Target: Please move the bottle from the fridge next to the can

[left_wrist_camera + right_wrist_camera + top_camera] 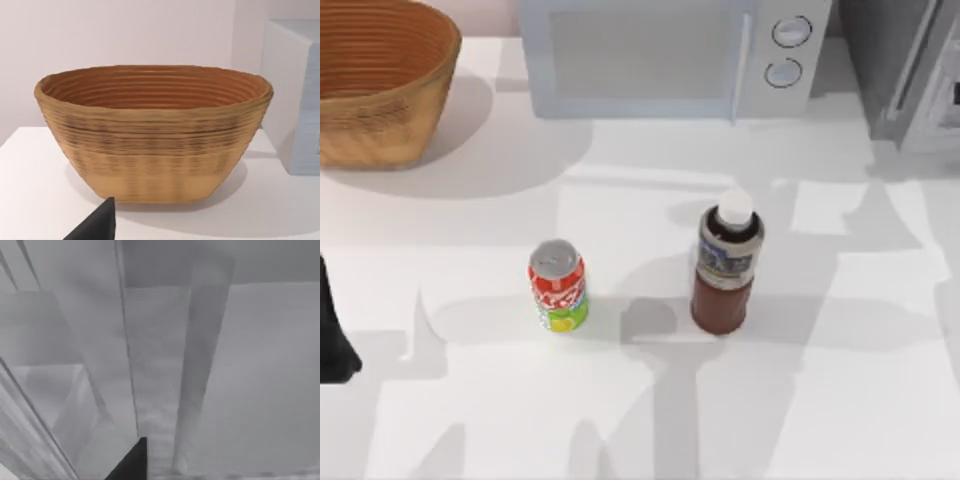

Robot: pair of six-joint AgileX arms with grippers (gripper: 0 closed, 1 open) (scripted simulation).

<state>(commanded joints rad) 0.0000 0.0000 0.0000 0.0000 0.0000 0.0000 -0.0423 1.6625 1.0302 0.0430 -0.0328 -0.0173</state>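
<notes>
The dark brown bottle with a white cap stands upright on the white table, right of centre. The red and green can stands upright to its left, a clear gap between them. The grey fridge sits at the back right corner, its light-framed door angled outward. My left arm is parked at the table's left edge. A dark part of my left gripper faces the basket. A dark part of my right gripper hangs close before the fridge's grey panels.
A woven basket stands at the back left, seen close in the left wrist view. A white microwave with two round knobs sits at the back centre. Open tabletop lies in front of the can and bottle.
</notes>
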